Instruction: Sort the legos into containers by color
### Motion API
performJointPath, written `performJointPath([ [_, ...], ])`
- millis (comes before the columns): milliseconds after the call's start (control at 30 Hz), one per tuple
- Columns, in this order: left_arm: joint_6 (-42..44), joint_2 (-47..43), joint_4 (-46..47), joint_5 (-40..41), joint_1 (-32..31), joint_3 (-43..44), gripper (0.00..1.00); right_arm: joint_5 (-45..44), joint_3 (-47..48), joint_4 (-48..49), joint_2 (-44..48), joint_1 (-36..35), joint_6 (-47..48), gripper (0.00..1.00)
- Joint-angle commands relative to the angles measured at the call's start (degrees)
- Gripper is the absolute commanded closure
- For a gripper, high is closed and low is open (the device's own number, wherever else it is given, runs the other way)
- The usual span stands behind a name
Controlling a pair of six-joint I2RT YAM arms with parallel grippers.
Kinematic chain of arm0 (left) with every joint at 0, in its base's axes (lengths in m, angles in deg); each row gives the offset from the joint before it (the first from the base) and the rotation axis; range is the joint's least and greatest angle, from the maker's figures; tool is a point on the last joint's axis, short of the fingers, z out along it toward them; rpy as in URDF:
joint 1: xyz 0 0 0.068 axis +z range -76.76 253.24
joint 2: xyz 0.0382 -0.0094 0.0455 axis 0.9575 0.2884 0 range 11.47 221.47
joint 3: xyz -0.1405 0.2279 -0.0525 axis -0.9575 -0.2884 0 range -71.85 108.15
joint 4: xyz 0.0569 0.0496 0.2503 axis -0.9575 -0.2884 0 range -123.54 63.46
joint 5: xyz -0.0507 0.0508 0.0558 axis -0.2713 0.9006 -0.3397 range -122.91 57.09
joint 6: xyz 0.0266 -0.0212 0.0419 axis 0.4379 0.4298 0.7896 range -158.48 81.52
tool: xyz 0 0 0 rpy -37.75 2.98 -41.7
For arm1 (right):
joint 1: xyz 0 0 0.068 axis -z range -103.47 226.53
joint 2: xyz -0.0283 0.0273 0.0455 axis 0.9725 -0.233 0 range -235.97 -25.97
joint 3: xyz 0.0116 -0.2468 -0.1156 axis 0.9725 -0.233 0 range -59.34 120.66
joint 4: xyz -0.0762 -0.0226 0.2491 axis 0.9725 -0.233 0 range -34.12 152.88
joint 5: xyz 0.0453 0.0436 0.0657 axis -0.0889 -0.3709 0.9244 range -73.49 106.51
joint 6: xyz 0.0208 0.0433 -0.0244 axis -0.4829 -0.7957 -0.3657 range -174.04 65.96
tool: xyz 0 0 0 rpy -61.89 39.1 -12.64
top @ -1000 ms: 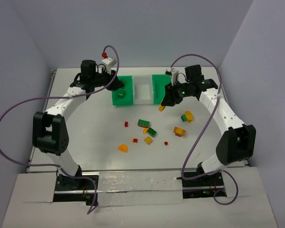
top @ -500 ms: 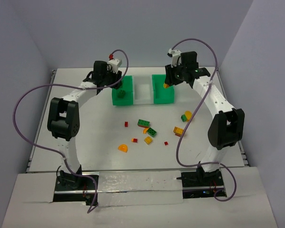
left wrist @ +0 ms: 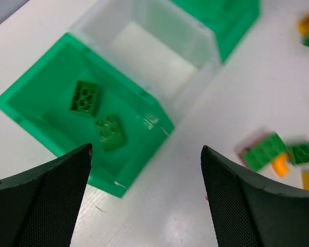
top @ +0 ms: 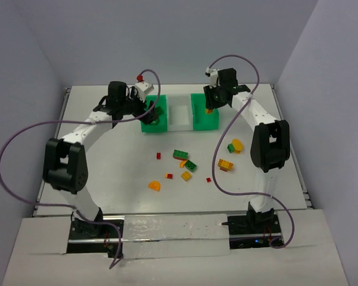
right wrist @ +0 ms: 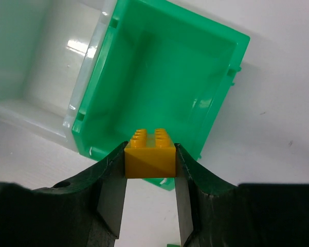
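Lying loose on the white table [top: 107,173], nearest the arm bases, are what look like eleven legos. There are three loose green bricks [top: 180,155], three tiny red bits [top: 158,156], and five orange or yellow pieces, one of them a half-disc [top: 154,185].

Beyond them, three containers stand joined in a row: a left green bin [top: 153,126], a white middle bin [top: 180,124] and a right green bin [top: 205,124].

The left gripper [left wrist: 145,152] hovers over the near corner of the left green bin, its jaws spread wide with nothing between them. They stand wider than a second ago. Inside that bin lie two sorted green bricks [left wrist: 85,98], close together but not touching.

The right gripper [right wrist: 150,159] pinches one yellow brick [right wrist: 150,152], studs up, above the near rim of the right green bin. A second ago it held that brick higher up, over the table in front of the bins — now it is at the bin itself.
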Motion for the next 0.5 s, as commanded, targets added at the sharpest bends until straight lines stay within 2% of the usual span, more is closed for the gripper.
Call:
performJointPath([
  [0, 12.4, -10.3, -7.9, -13.2, -0.2, -7.7, 0.09, -1.0, 2.9, 3.4, -1.0, -0.5, 0.9, 0.76],
  [67, 23.2, -14.9, -15.7, -16.7, -0.2, -12.4, 0.10, -1.4, 3.0, 3.7, -1.9, -0.9, 1.0, 0.58],
  [167, 34.7, -18.9, -26.9, -18.7, -0.2, -17.3, 0.10, -1.9, 2.9, 3.9, -2.5, -1.5, 0.8, 0.44],
  [233, 38.1, -20.6, -29.9, -18.7, -0.2, -19.6, 0.10, -1.7, 2.9, 3.8, -2.3, -1.8, 0.6, 0.39],
  [267, 39.8, -22.3, -30.8, -17.9, -0.6, -22.1, 0.10, -1.6, 2.6, 3.9, -1.8, -2.1, 0.2, 0.30],
  [367, 42.6, -24.1, -31.0, -15.0, -1.5, -25.2, 0.10, -0.7, 2.6, 3.1, -0.3, -2.5, -0.4, 0.16],
  [467, 44.4, -25.2, -30.5, -13.4, -3.5, -28.7, 0.10, 1.5, 2.7, 1.4, 3.2, -2.7, -1.8, 0.12],
])
